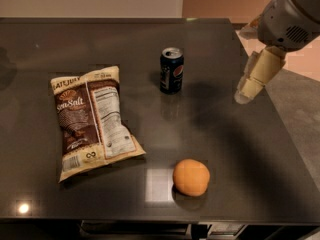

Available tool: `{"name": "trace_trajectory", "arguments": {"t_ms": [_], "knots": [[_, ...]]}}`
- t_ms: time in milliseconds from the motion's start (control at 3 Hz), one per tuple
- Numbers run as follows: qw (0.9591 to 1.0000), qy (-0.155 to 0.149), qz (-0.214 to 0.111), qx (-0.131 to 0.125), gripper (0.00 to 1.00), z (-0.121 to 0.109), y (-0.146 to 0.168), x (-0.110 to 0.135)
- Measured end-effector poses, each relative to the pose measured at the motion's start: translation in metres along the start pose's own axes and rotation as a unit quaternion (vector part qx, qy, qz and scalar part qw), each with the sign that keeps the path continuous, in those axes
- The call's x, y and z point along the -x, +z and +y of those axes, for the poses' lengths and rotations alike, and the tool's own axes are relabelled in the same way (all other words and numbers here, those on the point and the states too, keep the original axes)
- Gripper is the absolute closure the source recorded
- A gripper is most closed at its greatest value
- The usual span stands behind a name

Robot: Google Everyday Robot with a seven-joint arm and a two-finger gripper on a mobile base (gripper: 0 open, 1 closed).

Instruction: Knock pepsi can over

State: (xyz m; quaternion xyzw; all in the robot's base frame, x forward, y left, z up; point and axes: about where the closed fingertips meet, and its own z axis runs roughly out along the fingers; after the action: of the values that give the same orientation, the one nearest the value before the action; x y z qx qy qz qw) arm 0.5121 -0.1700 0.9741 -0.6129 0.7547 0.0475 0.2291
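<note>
I see the pepsi can (171, 71) standing upright on the dark surface (240, 149), toward 12 o'clock from its middle; what it holds is hidden. The chip bag (90, 121) lies flat at 8 o'clock from the can (sealed or not, I cannot tell). An orange (191, 177) sits at 6 o'clock from the can. The hand (244, 93) hangs at 3 o'clock, well apart from the can, its arm (290, 14) cut off at the corner. The hand is spread.
</note>
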Motion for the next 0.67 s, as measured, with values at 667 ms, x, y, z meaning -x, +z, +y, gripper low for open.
{"name": "trace_trajectory", "arguments": {"t_ms": [667], "knots": [[0.9977, 0.012, -0.067, -0.006, 0.0, -0.03, 0.055, 0.044]]}}
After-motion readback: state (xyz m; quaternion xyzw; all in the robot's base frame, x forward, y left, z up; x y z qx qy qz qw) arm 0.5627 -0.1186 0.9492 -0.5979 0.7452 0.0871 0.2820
